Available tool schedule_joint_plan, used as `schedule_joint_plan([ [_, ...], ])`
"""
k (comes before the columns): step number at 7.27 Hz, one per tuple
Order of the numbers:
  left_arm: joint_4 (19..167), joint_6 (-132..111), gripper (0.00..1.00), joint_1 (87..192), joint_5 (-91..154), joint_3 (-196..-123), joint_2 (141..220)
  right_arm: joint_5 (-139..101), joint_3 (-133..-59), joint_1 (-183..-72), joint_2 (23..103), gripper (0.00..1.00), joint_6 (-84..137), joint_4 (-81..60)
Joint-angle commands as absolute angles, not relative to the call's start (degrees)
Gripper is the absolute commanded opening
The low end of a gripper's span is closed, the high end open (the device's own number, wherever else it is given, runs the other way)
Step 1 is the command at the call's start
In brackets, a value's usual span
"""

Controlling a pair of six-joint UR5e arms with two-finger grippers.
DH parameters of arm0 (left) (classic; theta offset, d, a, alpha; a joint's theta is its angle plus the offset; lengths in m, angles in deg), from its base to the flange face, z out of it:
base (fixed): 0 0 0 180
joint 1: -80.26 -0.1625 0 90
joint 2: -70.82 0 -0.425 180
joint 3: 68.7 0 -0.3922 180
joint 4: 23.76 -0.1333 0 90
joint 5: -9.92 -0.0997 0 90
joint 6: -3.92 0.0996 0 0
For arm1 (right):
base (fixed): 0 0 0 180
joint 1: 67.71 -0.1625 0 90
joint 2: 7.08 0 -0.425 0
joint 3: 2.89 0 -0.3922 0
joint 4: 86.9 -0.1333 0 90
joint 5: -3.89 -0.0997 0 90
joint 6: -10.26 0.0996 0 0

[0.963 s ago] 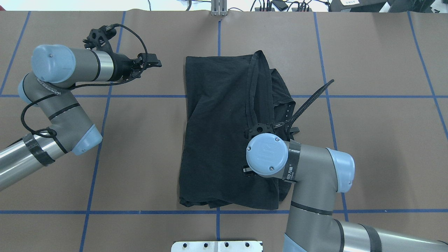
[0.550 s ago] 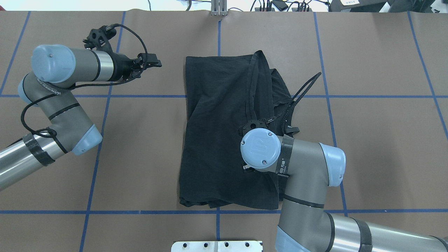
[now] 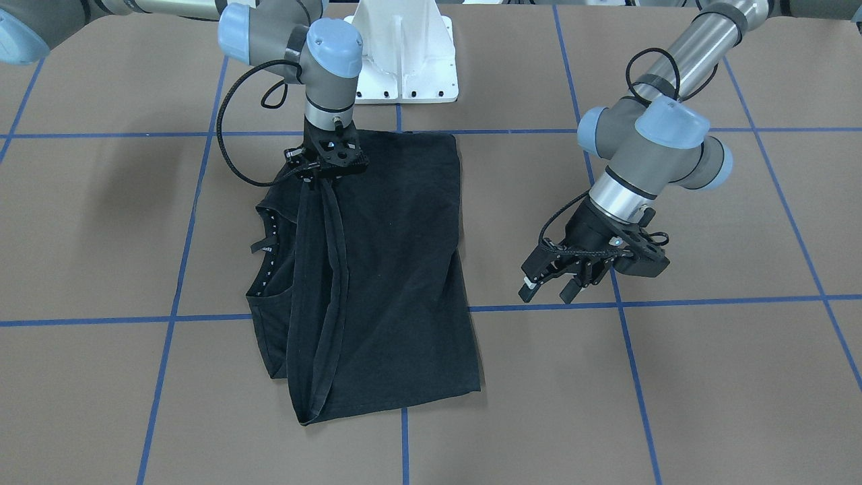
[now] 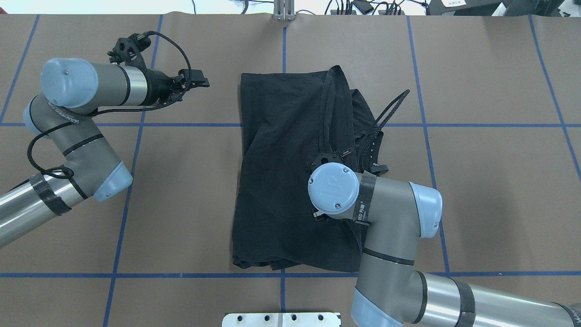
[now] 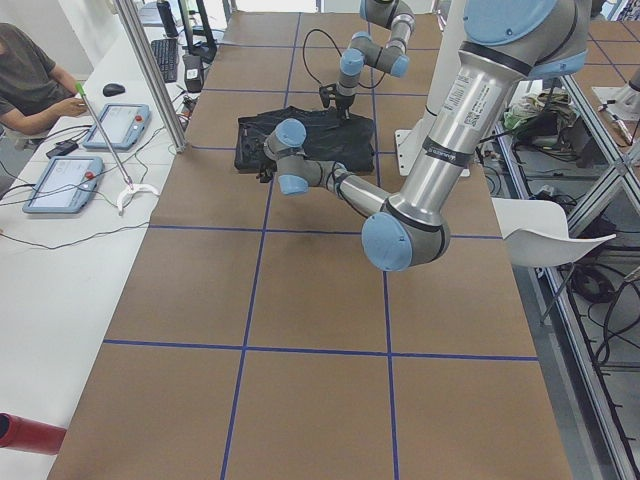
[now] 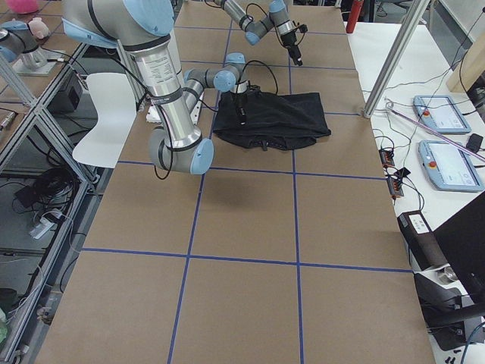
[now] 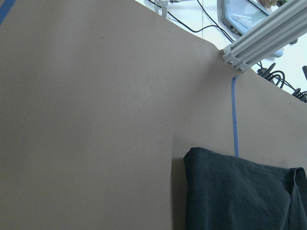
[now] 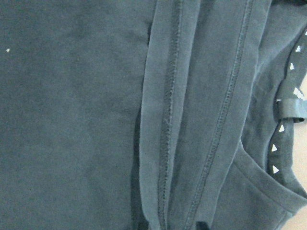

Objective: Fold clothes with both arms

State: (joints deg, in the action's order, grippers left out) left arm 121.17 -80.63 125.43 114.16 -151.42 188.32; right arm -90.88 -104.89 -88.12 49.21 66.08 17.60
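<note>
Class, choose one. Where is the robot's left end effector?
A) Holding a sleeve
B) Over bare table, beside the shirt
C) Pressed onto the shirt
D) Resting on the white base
B: the left end effector hovers over bare table, clear of the shirt.

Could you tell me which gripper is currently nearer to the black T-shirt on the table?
Right. The right gripper sits directly over the T-shirt, at its folded-over hem strip near the robot's end. The left gripper hangs over bare table beside it, clearly apart.
</note>
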Motion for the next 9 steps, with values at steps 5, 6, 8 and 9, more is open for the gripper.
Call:
schedule_joint_plan([
  [5,121.2,-80.7,1.0,125.4,114.2,-151.5,188.3,-91.6,-103.2,-89.1,47.9,0.0,64.9,17.7],
  [6,121.2,-80.7,1.0,125.4,114.2,-151.4,188.3,-91.9,-103.3,-89.8,47.9,0.0,64.9,17.7],
  [8,121.2,-81.6,1.0,125.3,114.2,-151.5,188.3,-91.9,-105.4,-90.3,48.4,0.0,65.9,18.4],
  [9,121.2,-81.9,1.0,125.3,114.2,-151.6,188.3,-91.7,-107.5,-90.0,53.4,0.0,70.9,17.9],
])
